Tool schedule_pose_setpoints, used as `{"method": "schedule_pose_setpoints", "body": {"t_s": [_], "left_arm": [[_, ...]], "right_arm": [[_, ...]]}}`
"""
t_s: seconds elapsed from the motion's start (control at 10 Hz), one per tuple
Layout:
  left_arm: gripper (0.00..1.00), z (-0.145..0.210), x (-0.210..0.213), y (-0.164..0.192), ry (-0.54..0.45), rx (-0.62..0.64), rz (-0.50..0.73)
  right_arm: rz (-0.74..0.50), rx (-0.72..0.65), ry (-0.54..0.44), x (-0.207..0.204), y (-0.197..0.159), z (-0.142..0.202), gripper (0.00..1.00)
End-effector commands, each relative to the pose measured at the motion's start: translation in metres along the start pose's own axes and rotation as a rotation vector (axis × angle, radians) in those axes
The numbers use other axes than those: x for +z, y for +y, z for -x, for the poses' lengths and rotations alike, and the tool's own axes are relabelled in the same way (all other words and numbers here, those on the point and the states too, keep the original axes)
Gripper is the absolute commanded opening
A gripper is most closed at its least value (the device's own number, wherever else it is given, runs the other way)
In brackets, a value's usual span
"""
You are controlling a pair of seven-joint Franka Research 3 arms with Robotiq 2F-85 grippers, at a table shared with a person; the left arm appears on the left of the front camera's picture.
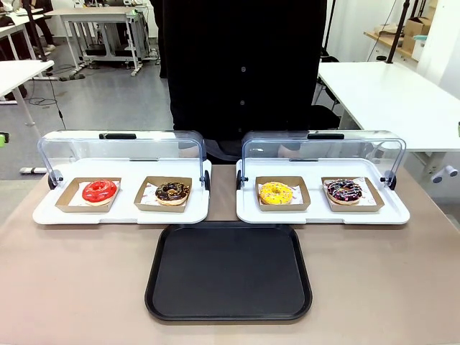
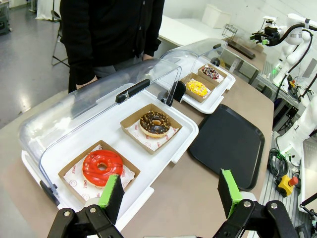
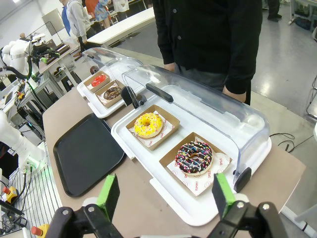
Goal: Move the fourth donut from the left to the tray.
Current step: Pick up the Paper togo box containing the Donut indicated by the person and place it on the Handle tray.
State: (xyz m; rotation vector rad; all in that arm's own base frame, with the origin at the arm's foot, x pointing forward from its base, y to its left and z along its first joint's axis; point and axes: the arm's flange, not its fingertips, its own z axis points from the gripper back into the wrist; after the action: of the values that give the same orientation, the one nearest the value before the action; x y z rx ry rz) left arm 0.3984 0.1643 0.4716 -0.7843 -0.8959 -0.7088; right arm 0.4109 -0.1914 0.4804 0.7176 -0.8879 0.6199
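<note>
The fourth donut (image 1: 345,190) (image 3: 194,157) (image 2: 211,73), chocolate-glazed with pink and white drizzle and sprinkles, lies in a brown cardboard holder at the right end of the right white display tray. The black tray (image 1: 229,271) (image 3: 87,152) (image 2: 229,145) lies flat on the table in front of both display trays, with nothing on it. My right gripper (image 3: 166,193) hangs open above the table's near edge, a little short of the fourth donut. My left gripper (image 2: 171,190) is open too, hovering in front of the red donut (image 2: 102,167).
A red donut (image 1: 99,191) and a sprinkled chocolate donut (image 1: 172,192) sit in the left display tray (image 1: 43,214), a yellow donut (image 1: 277,193) beside the fourth one. Both clear lids (image 1: 323,151) stand raised at the back. A person in black (image 1: 244,65) stands at the far side.
</note>
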Motion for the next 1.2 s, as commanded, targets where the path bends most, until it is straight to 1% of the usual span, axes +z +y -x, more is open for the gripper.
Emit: {"method": "schedule_pose_setpoints", "body": {"t_s": [0.0,1.1], "left_arm": [[1.00,-0.0027,-0.0009,0.0019,-0.026,-0.011,0.008],[1.00,-0.0027,-0.0009,0.0019,-0.026,-0.011,0.008]], "right_arm": [[-0.007,0.021,-0.027,-0.0010,-0.0021,-0.0021,1.00],[-0.007,0.021,-0.027,-0.0010,-0.0021,-0.0021,1.00]]}}
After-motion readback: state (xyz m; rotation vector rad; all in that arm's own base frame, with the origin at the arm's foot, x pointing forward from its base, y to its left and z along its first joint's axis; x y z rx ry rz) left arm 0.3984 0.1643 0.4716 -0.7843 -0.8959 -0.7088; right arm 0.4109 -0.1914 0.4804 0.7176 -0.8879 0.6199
